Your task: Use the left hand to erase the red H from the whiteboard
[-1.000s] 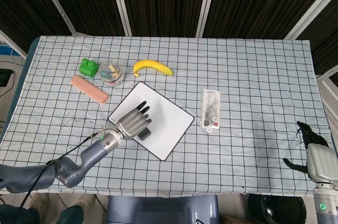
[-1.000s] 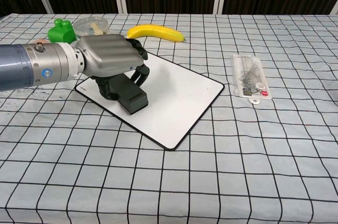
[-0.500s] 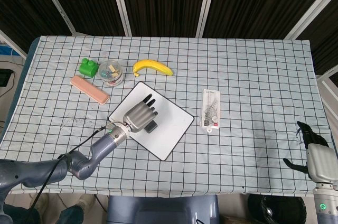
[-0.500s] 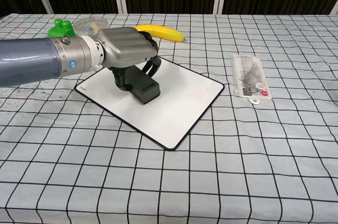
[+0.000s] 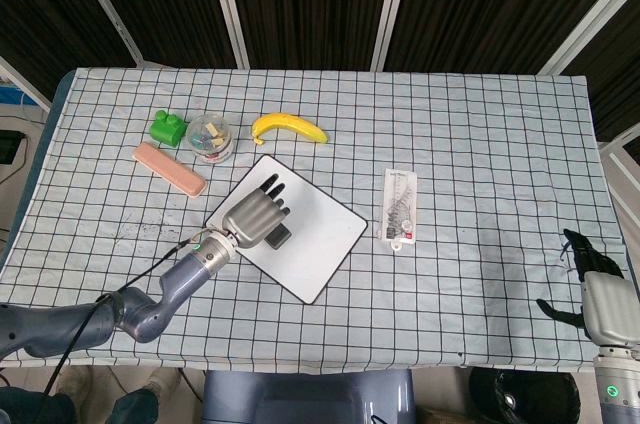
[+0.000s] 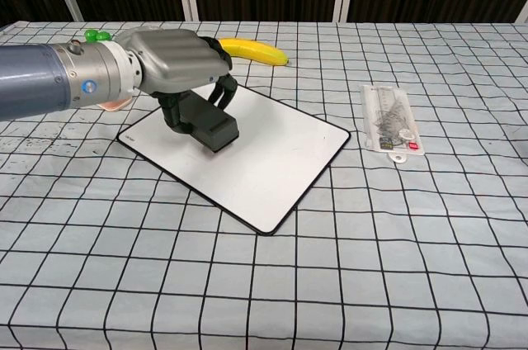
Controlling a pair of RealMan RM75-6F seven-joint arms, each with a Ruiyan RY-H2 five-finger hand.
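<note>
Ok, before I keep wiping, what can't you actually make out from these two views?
- Whiteboard under the left hand and eraser: hidden in both views, so any red left there is unknown. The visible board shows none.
- Right hand: cut off at the head view's corner, absent from the chest view; its pose is unclear.
- Round container: contents too small in the head view, hidden behind the left arm in the chest view.

My left hand (image 6: 177, 57) is shiny grey and holds a black eraser (image 6: 213, 128) just above the white whiteboard (image 6: 272, 164) with its black edge. Behind the whiteboard I see a yellow banana (image 5: 289, 127), a green block (image 5: 168, 129) and a pink bar (image 5: 169, 168).
</note>
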